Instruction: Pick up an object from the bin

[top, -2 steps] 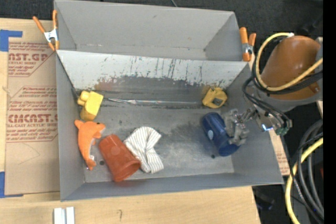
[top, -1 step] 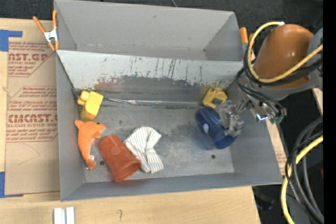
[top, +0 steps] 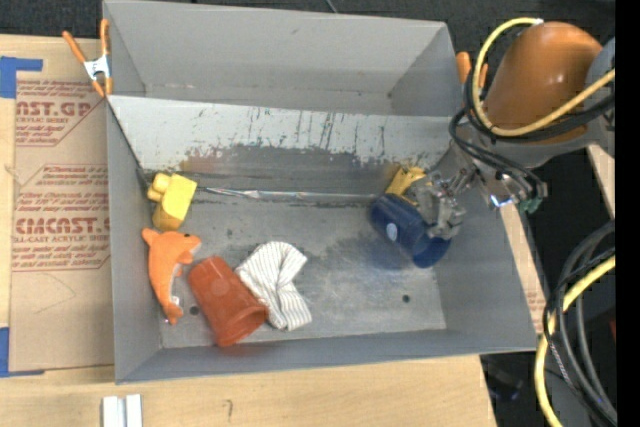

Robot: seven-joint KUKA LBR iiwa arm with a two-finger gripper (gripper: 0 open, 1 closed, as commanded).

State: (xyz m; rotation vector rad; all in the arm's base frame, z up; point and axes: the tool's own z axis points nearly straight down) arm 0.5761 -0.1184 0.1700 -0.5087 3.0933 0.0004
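Nearest the front wall of the grey bin, on its left side, an orange-red plastic cup lies on its side. A white cloth with thin dark stripes is bunched against the cup's right edge and touches it. Just left of the cup an orange toy dolphin lies lengthwise, with its tail towards the front wall. These three form a loose cluster in the front left corner.

The middle of the floor, right of the cloth, is bare scratched metal. Beyond it, on the right side, lies a dark blue rounded thing that looks like a small cup or scoop on its side. It is well apart from the left cluster. The claw is down at the right end of this blue thing, touching it or just above it. How far the claw is open, and whether it has hold of the blue thing, cannot be told. Nothing lies between the two.

Further back, a small yellow piece sits just behind the blue thing, near the foot of the back wall and close to the claw's left. On the far left, a yellow block rests near the back wall, just behind the dolphin's head.
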